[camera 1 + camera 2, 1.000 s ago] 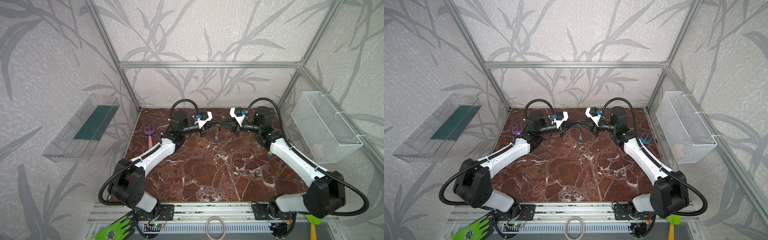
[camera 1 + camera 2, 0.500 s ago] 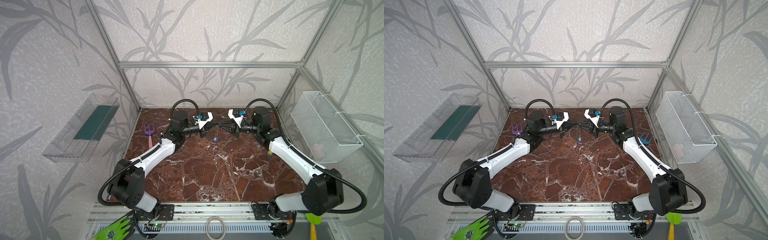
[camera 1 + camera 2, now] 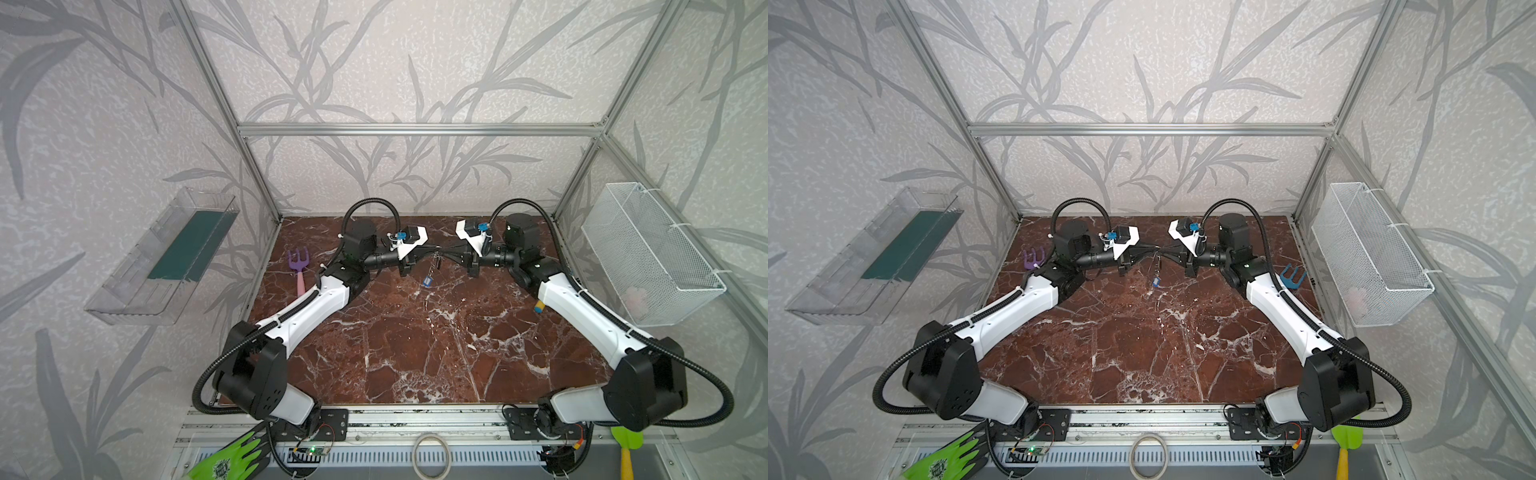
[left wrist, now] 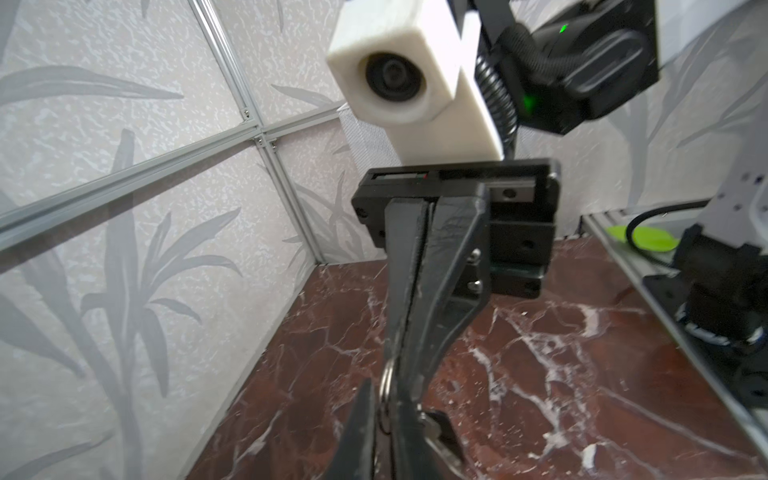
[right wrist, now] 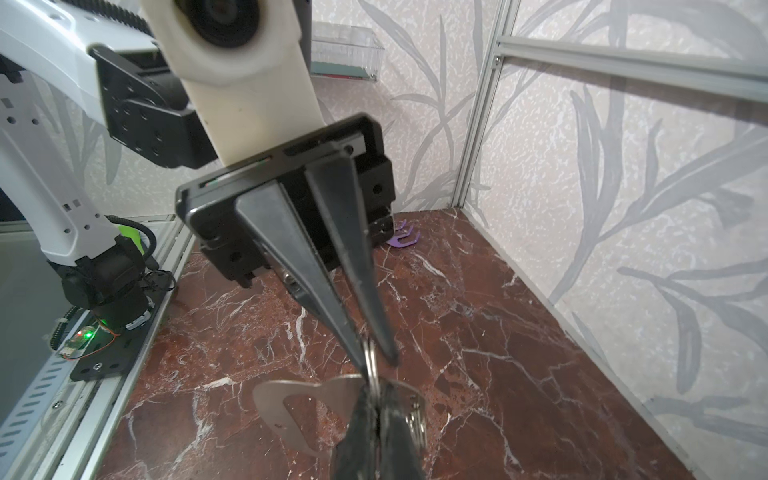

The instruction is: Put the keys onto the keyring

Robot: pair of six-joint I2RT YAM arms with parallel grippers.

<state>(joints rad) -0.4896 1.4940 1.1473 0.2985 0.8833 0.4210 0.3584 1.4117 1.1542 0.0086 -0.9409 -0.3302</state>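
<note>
Firmly closed, the right gripper (image 5: pixel 376 399) pinches the keyring (image 5: pixel 270 399) between its tapered black jaws. The keyring is a flat grey metal plate with an oval cut-out, held off the surface at the far middle of the table. Facing it, the left gripper (image 5: pixel 376 361) stands slightly parted around a thin wire split ring (image 5: pixel 370 353); contact is unclear. A blue-tagged key (image 3: pixel 427 281) dangles below. The second key cannot be made out over the veined red-brown marble table (image 3: pixel 415 353).
</note>
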